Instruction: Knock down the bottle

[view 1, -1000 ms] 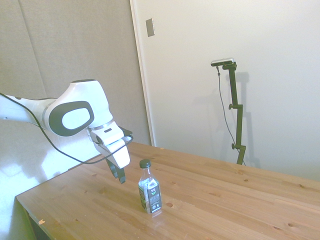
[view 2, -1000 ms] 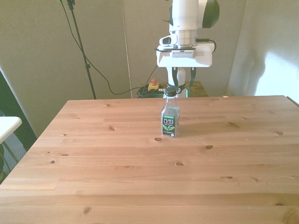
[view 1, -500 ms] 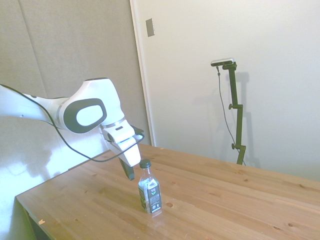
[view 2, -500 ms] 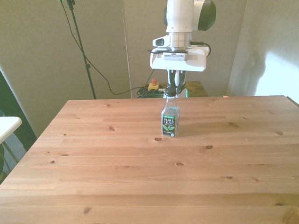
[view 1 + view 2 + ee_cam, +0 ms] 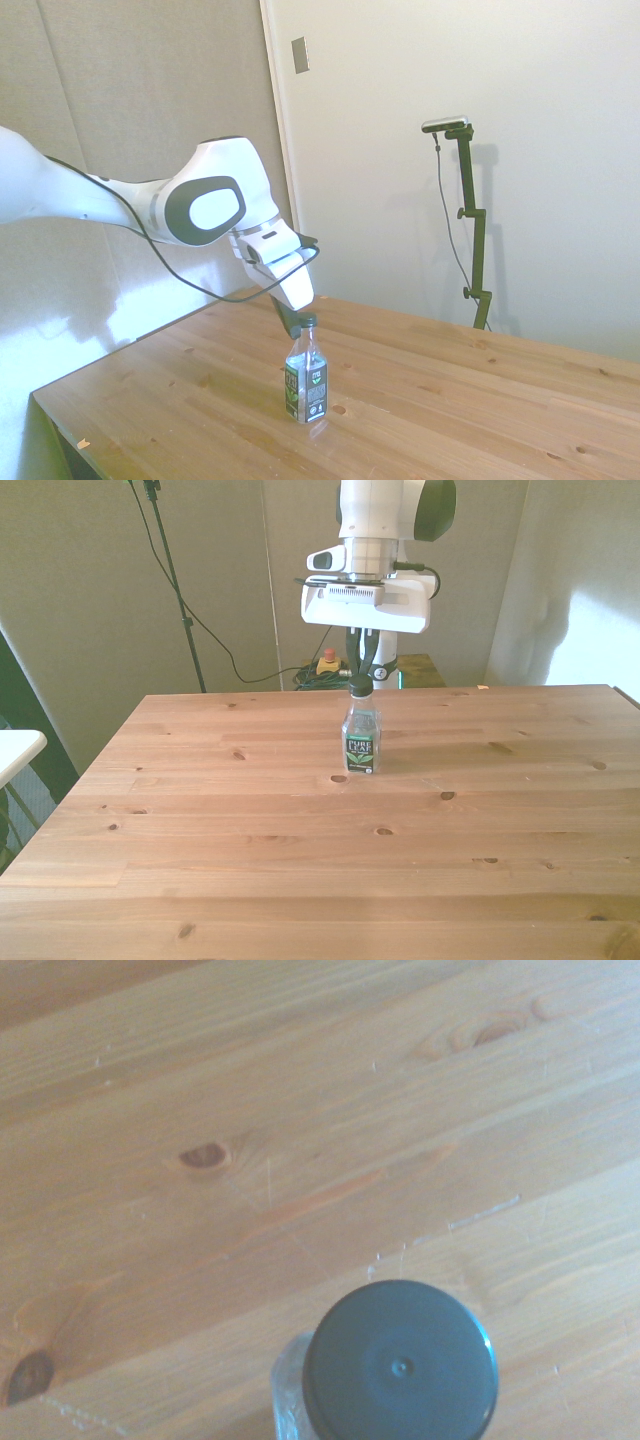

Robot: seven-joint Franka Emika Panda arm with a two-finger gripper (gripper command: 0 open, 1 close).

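While the bottle [image 5: 306,372] stands upright on the worktop [image 5: 300,860] at centre frame in the front view, the end effector [image 5: 358,672] sits right at its dark cap [image 5: 400,1372], so the push step looks just under way. Fingers appear clenched, nearly together, gripping nothing, contact with the cap unclear. Next move needs a sideways shove at cap height to tip it.

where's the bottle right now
The bottle stands on the table, mid-width in the front view and toward its far edge, right under the claw.
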